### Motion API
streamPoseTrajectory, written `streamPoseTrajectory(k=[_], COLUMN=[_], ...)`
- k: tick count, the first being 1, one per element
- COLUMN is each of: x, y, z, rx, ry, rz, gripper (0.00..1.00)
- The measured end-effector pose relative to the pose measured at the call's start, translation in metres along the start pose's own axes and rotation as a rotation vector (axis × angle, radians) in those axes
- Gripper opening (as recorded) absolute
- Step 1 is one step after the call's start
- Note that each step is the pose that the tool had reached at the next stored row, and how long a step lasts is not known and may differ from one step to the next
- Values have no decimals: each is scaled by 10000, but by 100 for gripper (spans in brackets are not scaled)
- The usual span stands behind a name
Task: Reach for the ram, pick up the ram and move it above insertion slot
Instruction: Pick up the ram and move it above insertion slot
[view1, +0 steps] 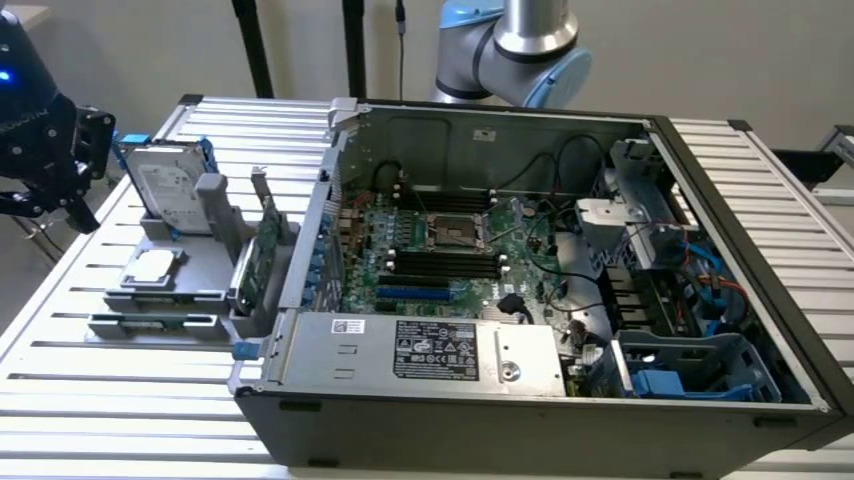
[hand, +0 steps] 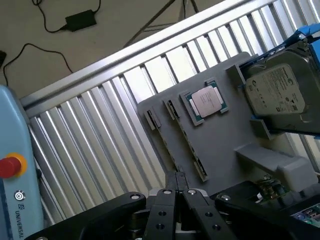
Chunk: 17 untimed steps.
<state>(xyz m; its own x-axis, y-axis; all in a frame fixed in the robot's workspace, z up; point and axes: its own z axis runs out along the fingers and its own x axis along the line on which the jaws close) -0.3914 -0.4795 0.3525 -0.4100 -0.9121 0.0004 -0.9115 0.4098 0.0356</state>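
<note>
— One ram stick (view1: 248, 275)?
— One, on edge in the grey rack (hand: 220, 145) beside the case (view1: 534, 410), half-lost against a bigger card (view1: 271, 235).
— And the pincer (hand: 179, 182)?
— Pinched together, empty, partly cut off, well apart from it.

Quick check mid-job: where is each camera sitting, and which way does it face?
Exterior view: off the arm and raised, looking down into the open computer case on the slatted table; the arm's blue-capped joint shows behind the case.
Wrist view: on the wrist, looking past the shut gripper onto the grey holder.
Shared: the grey holder, its hard drive and the processor chip.
</note>
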Motion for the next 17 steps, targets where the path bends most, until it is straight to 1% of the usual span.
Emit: streamPoseTrajectory(k=[17], x=[0], y=[0], z=[0], rx=[1], ry=[110], rz=[-3094], gripper=[11])
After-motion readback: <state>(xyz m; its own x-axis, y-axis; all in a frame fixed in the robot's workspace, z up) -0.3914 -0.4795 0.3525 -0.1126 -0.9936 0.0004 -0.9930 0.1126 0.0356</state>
